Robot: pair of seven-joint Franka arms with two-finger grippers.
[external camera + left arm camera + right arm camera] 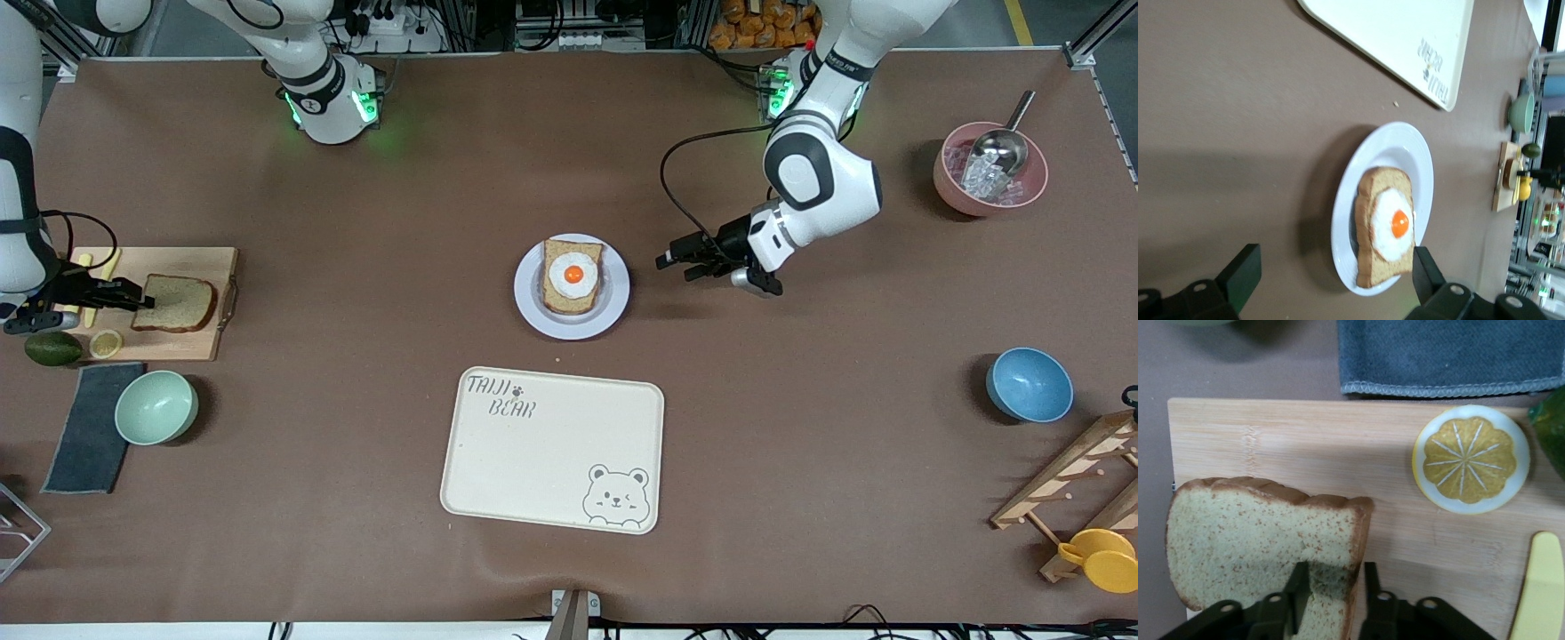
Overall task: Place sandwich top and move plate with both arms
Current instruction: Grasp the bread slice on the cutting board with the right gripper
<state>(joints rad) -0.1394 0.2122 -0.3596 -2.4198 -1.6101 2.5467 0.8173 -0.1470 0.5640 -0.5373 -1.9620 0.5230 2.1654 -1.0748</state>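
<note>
The sandwich top, a plain brown bread slice, lies on the wooden cutting board at the right arm's end of the table. My right gripper is closing on its crust edge; in the right wrist view the fingers straddle that edge. The pale plate sits mid-table and holds a bread slice with a fried egg. My left gripper is open and raised beside the plate, toward the left arm's end. In the left wrist view its fingers frame the plate and the egg bread.
A cream bear tray lies nearer the camera than the plate. A lemon slice, avocado, green bowl and grey cloth are by the board. A pink bowl with scoop, blue bowl and wooden rack are at the left arm's end.
</note>
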